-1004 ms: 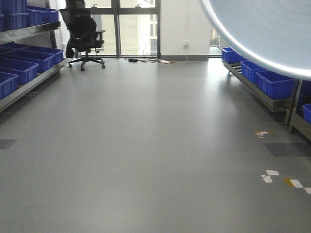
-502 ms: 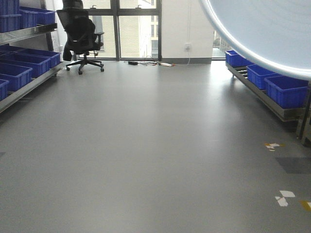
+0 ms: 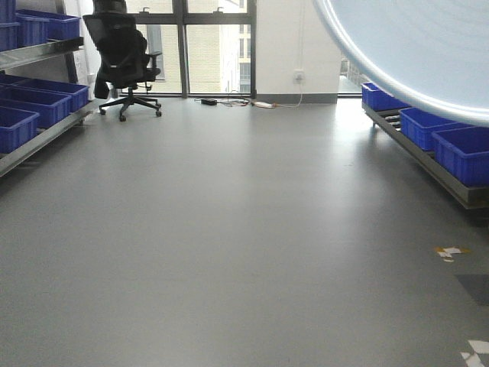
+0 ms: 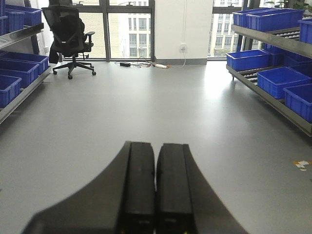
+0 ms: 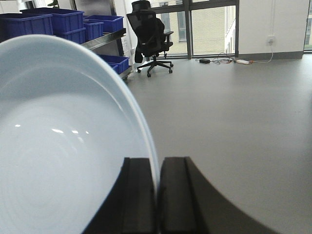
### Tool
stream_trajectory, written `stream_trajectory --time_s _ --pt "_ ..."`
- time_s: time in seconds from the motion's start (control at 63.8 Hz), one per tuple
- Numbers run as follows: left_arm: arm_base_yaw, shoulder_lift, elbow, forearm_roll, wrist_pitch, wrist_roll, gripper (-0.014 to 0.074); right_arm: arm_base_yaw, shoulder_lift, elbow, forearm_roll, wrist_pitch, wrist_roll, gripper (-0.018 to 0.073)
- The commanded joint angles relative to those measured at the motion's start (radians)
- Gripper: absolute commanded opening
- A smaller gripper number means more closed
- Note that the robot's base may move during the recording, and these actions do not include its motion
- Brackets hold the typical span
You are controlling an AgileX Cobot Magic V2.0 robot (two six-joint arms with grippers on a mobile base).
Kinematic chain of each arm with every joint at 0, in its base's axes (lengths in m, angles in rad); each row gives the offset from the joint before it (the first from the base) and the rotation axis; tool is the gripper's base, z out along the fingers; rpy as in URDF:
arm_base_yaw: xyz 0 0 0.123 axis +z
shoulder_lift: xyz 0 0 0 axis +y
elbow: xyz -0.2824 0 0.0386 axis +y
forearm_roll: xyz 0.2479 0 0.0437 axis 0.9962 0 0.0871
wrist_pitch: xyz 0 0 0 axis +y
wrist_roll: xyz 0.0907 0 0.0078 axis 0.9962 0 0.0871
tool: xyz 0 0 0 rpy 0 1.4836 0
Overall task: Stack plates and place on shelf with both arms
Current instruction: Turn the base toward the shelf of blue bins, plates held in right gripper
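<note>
Clamped in the right gripper (image 5: 157, 195) by its rim, spreading left of the jaws: a round, pale blue-white plastic plate (image 5: 58, 146). Pressed together: the left gripper (image 4: 156, 190).

Picture edges cut off most of the plate (image 3: 412, 53).

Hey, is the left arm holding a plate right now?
No, the left gripper has its fingers pressed together with nothing between them.
</note>
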Motion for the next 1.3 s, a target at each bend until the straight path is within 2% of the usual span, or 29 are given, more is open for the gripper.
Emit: stream_trajectory --time_s 0.0,1.286 --pt "-0.001 0.007 -0.029 -0.002 -0.079 -0.002 0.008 -0.006 0.001 -0.03 -0.003 -0.105 0.0 0.0048" --pt "-0.001 0.007 -0.029 -0.002 -0.079 -0.002 0.008 -0.006 0.001 -0.03 -0.003 -0.105 0.0 0.0048"
